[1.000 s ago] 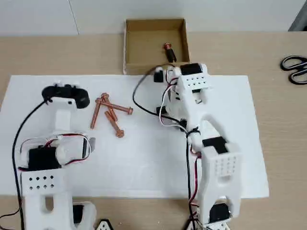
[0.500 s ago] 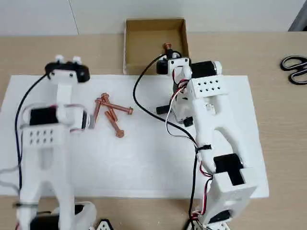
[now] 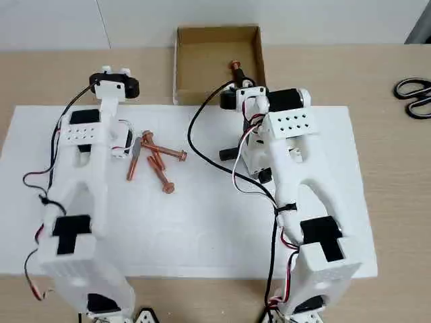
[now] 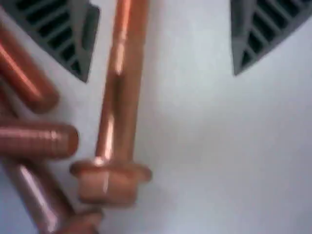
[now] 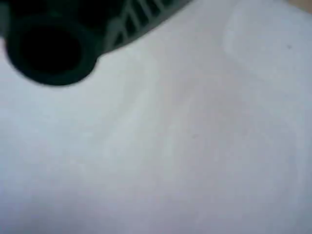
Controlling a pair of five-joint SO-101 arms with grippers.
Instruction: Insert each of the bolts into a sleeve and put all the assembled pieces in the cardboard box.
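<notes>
Bolts (image 3: pixel 159 175) are lying loose in a little heap on the white paper sheet (image 3: pixel 202 222), left of centre in the high view. They're copper-coloured metal with threaded, shiny shanks and flanged hex heads. They criss-cross: one runs nearly up-down the frame, one is almost level with its head to the right, and another slants down toward the right.

The left gripper (image 4: pixel 161 44) sits right over the heap. Its dark ribbed fingers (image 4: pixel 63 39) are spread wide, and one bolt (image 4: pixel 122 87) lies between them, touching neither.

The sleeve (image 5: pixel 48 48) is a matte black tube with its round bore facing the right wrist camera. It sits right against a ribbed part of the right gripper (image 5: pixel 131 22), and I honestly can't tell if it's being pinched.

The cardboard box (image 3: pixel 182 67) is plain brown, square and open-topped. It's at top centre on the wooden table (image 3: pixel 377 74), just past the paper's edge. Near its right wall is one assembled piece (image 3: pixel 237 73), a copper head poking out of a black tube. Its long axis is roughly up-down, with the head toward the top of the frame.

Black-handled scissors (image 3: pixel 414 94) lie at the right edge
</notes>
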